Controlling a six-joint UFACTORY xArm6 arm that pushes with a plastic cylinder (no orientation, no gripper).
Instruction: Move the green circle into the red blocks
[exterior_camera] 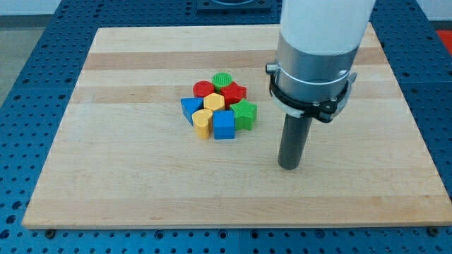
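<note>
The green circle [222, 79] sits at the top of a tight cluster of blocks near the board's middle. It touches the red round block [204, 89] on its lower left and the red block [234, 92] on its lower right. A yellow block [215, 101] lies between the reds. Below are a green star-like block [245, 113], a blue cube [224, 125], a yellow heart-like block [203, 121] and a blue block [189, 107]. My tip [288, 166] rests on the board to the right of and below the cluster, apart from all blocks.
The wooden board [127, 176] lies on a blue perforated table [28, 85]. The arm's wide grey and white body [314, 49] hangs over the board's upper right.
</note>
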